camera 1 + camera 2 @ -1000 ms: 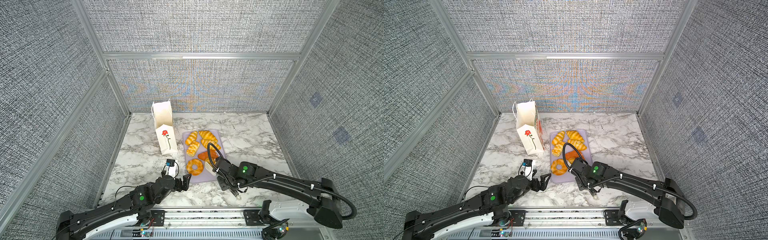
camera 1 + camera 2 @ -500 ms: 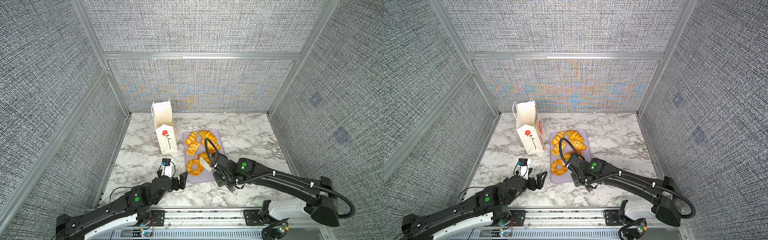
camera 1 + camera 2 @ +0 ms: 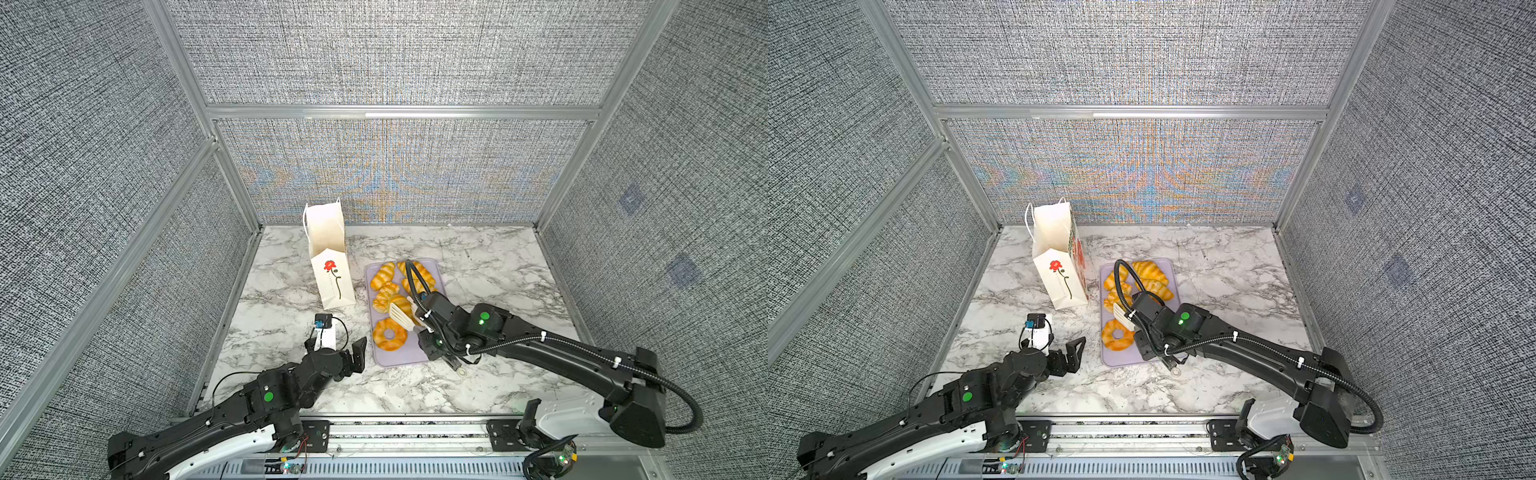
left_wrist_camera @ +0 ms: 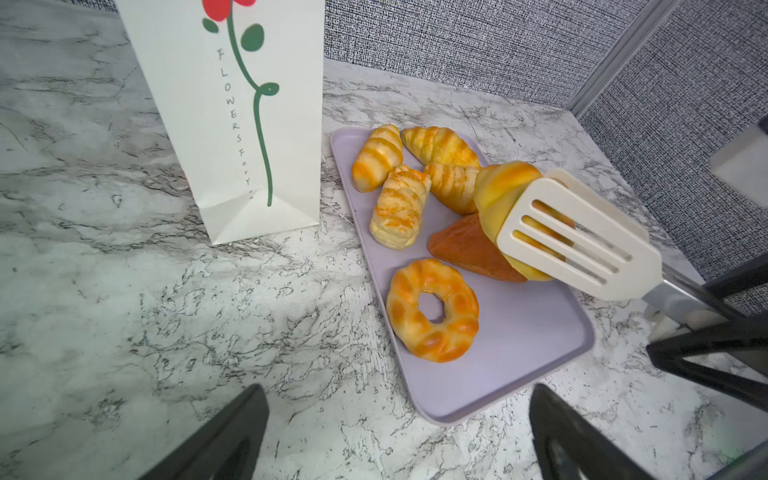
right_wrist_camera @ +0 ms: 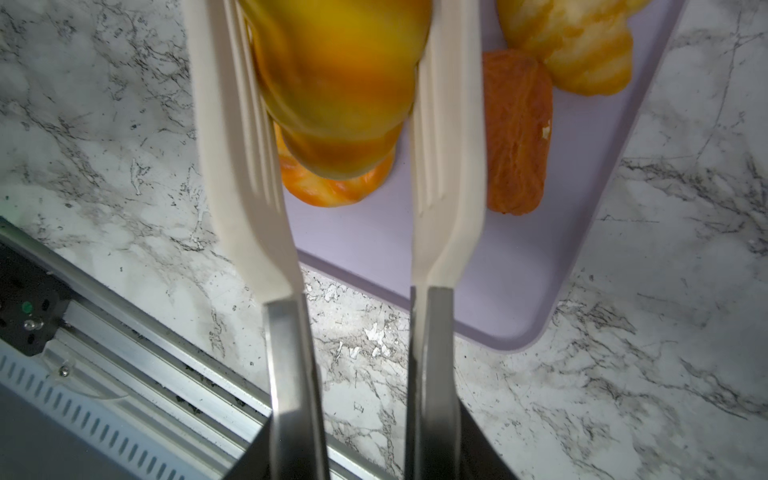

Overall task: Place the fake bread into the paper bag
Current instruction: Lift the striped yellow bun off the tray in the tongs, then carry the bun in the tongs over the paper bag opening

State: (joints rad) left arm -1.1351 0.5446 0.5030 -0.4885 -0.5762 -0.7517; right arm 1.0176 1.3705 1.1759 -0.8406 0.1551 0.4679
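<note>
Cream slotted tongs (image 4: 577, 241), squeezed in the right gripper (image 5: 361, 465), clamp a glossy golden roll (image 4: 503, 187) above six pastries (image 4: 432, 311) on the lilac tray (image 4: 519, 374). Just beside stands the paper bag (image 4: 232, 124), lettered, apparently, "FLOWERS For You". The left gripper (image 4: 399, 436) hangs spread wide.

Both top views overlook the whole table (image 3: 478, 266); wrist cameras closely share the tray (image 4: 519, 332).

- Paper bag (image 4: 195, 137): "FLOWERS For You" in thin dark letters, running down beside the printed green stem (image 4: 262, 153), left wrist view.
- Both top views: the same lettering is too small to read.
</note>
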